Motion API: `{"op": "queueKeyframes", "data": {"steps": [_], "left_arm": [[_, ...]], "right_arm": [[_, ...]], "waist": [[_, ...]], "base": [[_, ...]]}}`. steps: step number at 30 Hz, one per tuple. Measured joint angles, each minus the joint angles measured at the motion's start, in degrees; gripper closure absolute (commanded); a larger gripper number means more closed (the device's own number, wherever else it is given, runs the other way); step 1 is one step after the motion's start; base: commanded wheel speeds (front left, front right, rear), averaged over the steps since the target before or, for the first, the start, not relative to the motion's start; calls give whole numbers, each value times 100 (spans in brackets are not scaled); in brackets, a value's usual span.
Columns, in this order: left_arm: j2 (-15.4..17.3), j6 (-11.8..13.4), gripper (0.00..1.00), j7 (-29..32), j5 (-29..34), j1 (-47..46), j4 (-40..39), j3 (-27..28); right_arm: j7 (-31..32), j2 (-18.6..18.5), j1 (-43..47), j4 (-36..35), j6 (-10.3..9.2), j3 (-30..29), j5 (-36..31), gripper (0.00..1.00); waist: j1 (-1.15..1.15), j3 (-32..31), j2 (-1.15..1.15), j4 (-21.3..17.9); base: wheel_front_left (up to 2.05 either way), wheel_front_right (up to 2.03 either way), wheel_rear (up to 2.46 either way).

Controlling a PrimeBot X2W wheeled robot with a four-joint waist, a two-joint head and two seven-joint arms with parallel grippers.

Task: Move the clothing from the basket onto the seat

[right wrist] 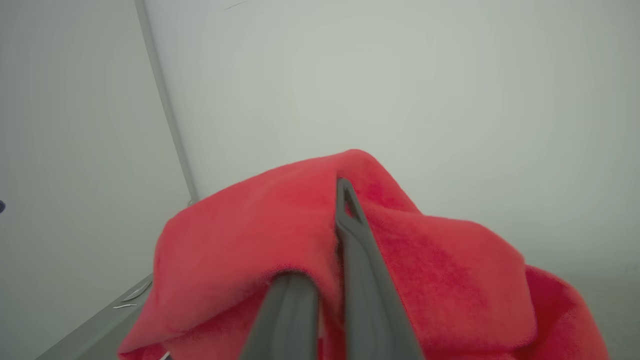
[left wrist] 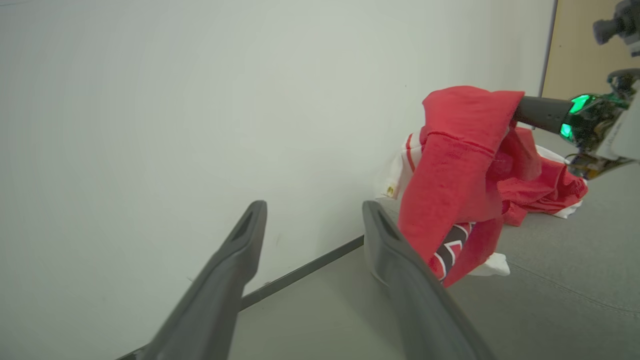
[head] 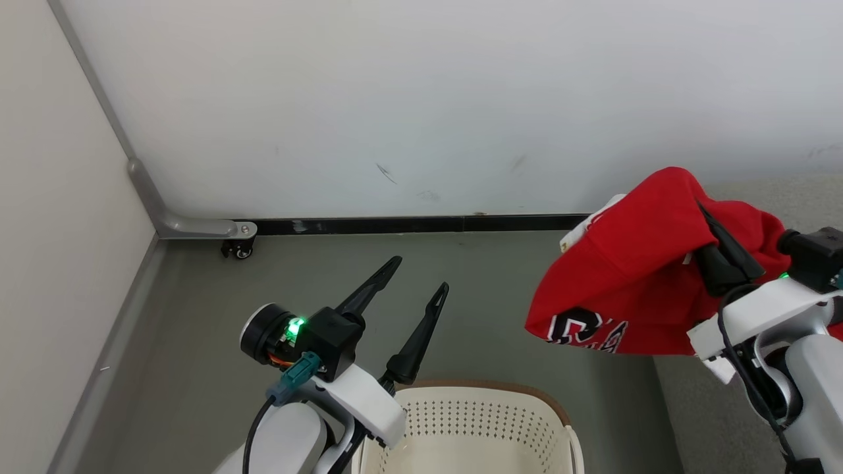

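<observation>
In the head view, the left gripper stands spread and empty over the far-left rim of the basket. On the right, the right gripper pinches the red clothing, which hangs over the left edge of the seat.

In the left wrist view, the left gripper is spread. The clothing droops from the right gripper above the seat.

In the right wrist view, the right gripper is pressed together on a fold of the clothing.

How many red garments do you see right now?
2. The held garment hangs from the right gripper at the edge of the seat; the second garment lies crumpled on the seat behind it. The basket is partly out of frame, so more may be hidden.
</observation>
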Motion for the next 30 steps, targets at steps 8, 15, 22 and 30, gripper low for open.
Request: {"op": "queueKeyframes", "data": {"steps": [8, 15, 22, 30], "left_arm": [[12, -1, 0, -53, -3, 151, -7, 10], [-2, -7, 0, -77, -49, 163, -11, 7], [-8, -78, 0, -130, -53, 240, -9, -43], [-60, -154, 0, -157, -65, 268, 26, -105]], "right_arm": [[-1, -80, 383, -203, 0, -508, -143, 100], [-2, -143, 788, -477, 0, -980, -238, 100], [-9, -135, 1170, -794, 0, -1336, -378, 100], [-9, -78, 1572, -1154, 0, -1673, -497, 100]], "waist": [[0, -10, 0, -21], [0, -15, 0, -101], [0, -14, 0, -232], [0, -16, 0, -451]], "base": [[0, 0, 0], [0, 0, 0], [0, 0, 0], [0, 0, 0]]}}
